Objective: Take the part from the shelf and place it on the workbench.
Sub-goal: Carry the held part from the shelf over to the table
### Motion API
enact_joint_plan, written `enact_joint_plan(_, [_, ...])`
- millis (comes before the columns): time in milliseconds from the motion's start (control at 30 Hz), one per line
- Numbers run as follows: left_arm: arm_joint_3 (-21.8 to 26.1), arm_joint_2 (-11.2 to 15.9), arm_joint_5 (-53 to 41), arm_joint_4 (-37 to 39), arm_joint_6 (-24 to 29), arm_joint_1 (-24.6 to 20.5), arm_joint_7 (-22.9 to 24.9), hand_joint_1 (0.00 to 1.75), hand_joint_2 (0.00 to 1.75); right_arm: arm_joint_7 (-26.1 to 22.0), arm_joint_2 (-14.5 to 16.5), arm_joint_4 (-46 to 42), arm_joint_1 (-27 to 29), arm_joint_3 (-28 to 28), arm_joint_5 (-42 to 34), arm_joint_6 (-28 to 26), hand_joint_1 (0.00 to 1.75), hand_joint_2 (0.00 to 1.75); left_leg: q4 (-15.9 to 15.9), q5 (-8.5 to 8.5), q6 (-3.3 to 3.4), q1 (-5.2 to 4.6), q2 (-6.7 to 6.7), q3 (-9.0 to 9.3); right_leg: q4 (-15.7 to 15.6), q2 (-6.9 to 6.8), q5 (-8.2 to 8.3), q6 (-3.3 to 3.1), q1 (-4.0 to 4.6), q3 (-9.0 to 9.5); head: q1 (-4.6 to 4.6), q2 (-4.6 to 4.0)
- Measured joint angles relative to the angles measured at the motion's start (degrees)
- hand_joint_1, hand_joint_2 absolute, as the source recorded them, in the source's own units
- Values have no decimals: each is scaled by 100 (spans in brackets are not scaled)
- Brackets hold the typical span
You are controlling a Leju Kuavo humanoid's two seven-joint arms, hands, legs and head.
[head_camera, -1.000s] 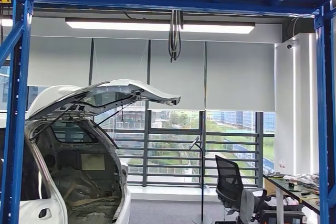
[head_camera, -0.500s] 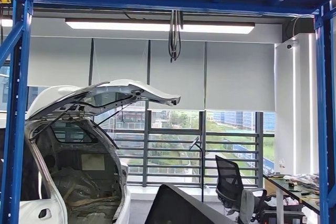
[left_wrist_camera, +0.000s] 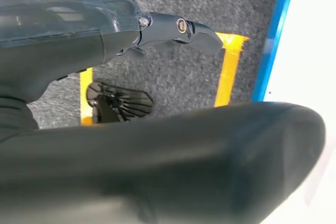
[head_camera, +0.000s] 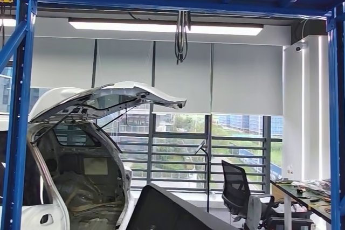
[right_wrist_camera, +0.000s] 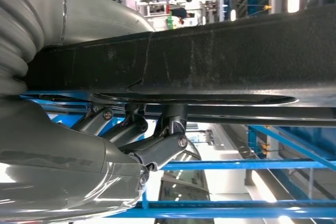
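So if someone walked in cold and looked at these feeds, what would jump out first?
Probably the white car body with its tailgate raised, at the left of the head view behind the blue shelf frame. Next, the large black part rising into the bottom of that view. The right wrist view shows the right hand with its fingers against the part's dark underside.

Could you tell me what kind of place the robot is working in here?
Most likely an automotive workshop or test lab set inside an office-like building. A white car body stands with its tailgate raised and bare interior, blue steel racking frames the view, and an office chair sits by a cluttered desk.
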Motion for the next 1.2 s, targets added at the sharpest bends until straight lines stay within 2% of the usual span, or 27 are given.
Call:
enact_joint_plan(33, [15,10,-1,0,6,25,35,0,175,-3,-23,1,-1,31,25,-1,175,175,1,-10,-5,0,-2,9,171,0,31,5,-5,-145,0,0])
enact_joint_plan(67, [28,19,-2,0,9,50,67,0,175,-6,-41,1,-5,57,41,-1,175,175,3,-24,-15,2,-8,25,115,-1,177,9,-9,-185,0,0])
enact_joint_plan(133, [44,33,-3,0,8,88,96,0,175,-9,-66,1,-28,96,48,-1,175,175,3,-63,-55,10,-21,78,-544,-1,670,0,-14,8,0,0])
enact_joint_plan(167, [49,40,-4,0,8,96,103,0,175,-11,-74,2,-45,110,49,-1,175,175,9,-82,-84,6,-29,97,-892,0,860,-15,-5,129,0,0])
enact_joint_plan(200, [53,48,-4,0,7,102,108,0,175,-14,-83,3,-61,123,50,-1,175,175,11,-95,-118,3,-33,105,-1137,2,966,-46,6,215,2,1])
enact_joint_plan(233, [56,56,-4,0,7,108,112,0,175,-16,-90,4,-70,137,53,-1,175,175,10,-102,-150,1,-34,103,-1250,9,986,-78,22,251,3,1])
enact_joint_plan(300, [63,67,-4,0,7,117,114,0,175,-17,-99,4,-80,156,57,-3,175,175,-6,-104,-218,8,-31,99,-1285,22,966,-155,41,252,7,1])
enact_joint_plan(367, [68,72,-15,1,21,117,138,0,175,-22,-99,2,-98,169,58,-5,175,175,87,-195,-268,16,-23,63,-1329,19,979,-230,29,274,7,0])
enact_joint_plan(400, [73,76,-25,1,40,116,166,0,175,-26,-99,2,-112,176,60,-5,175,175,285,-312,-282,15,-21,-29,-1352,12,984,-266,20,289,7,0])
enact_joint_plan(467, [87,104,-50,1,92,135,264,0,175,-45,-102,15,-125,194,63,-10,175,175,996,-625,-298,14,-18,-385,-1361,1,974,-312,24,301,7,0])
enact_joint_plan(500, [95,128,-59,1,113,154,321,0,175,-59,-107,29,-121,202,66,-13,175,175,1344,-730,-308,14,-18,-576,-1360,2,968,-323,30,305,7,0])
enact_joint_plan(533, [101,157,-68,1,126,178,375,0,175,-75,-114,46,-111,210,69,-15,175,175,1544,-744,-316,16,-18,-703,-1359,5,961,-330,34,313,7,0])
enact_joint_plan(567, [105,188,-80,1,134,199,419,0,175,-96,-122,63,-102,215,74,-16,175,175,1521,-640,-321,19,-17,-728,-1356,10,952,-332,36,325,7,0])
enact_joint_plan(600, [110,219,-91,0,143,214,457,0,175,-115,-129,75,-95,219,80,-17,175,175,1294,-447,-322,24,-16,-656,-1350,16,940,-328,37,341,7,0])
enact_joint_plan(667, [119,281,-111,0,162,229,510,0,175,-149,-139,89,-93,223,89,-17,175,175,578,-25,-317,30,-14,-381,-1313,26,901,-295,50,355,7,0])
enact_joint_plan(700, [124,308,-117,0,174,232,532,0,175,-161,-143,93,-93,226,93,-17,175,175,317,74,-301,27,-14,-276,-1287,28,885,-273,61,344,7,0])
enact_joint_plan(733, [128,332,-123,0,185,240,549,0,175,-171,-148,102,-92,228,97,-17,175,175,171,106,-282,18,-17,-221,-1264,29,876,-249,71,326,7,0])
enact_joint_plan(800, [136,378,-135,0,202,267,570,0,175,-188,-159,118,-85,235,104,-18,175,175,127,78,-232,0,-23,-209,-1253,25,883,-204,71,303,6,0])
enact_joint_plan(867, [142,425,-157,0,222,288,573,0,175,-208,-170,127,-83,238,105,-18,175,175,111,104,-179,4,-20,-213,-1181,19,782,-148,56,287,7,0])
enact_joint_plan(933, [155,464,-183,0,243,288,572,0,175,-233,-180,138,-83,233,107,-18,175,175,94,131,-117,14,-8,-220,-750,14,435,-104,43,147,7,0])
enact_joint_plan(1000, [176,488,-207,0,250,286,571,0,175,-248,-187,161,-70,224,109,-18,175,175,94,153,-72,2,4,-241,-49,14,54,-90,38,-95,7,0])
enact_joint_plan(1033, [184,496,-220,0,248,287,571,0,175,-249,-190,174,-60,219,110,-18,175,175,94,168,-60,-6,10,-256,186,14,-28,-87,37,-160,7,0])
enact_joint_plan(1067, [189,500,-234,0,244,288,571,0,175,-249,-191,186,-51,215,110,-18,175,175,94,187,-52,-14,12,-274,237,14,-9,-90,38,-139,7,0])
enact_joint_plan(1100, [191,502,-250,0,238,290,571,0,175,-250,-192,193,-48,212,111,-17,175,175,94,209,-50,-22,12,-294,60,14,104,-98,38,-4,7,0])
enact_joint_plan(1200, [191,502,-286,0,206,299,563,0,175,-251,-187,197,-82,211,111,-13,175,175,93,285,-91,-40,6,-340,-1081,16,498,-161,63,687,8,0])
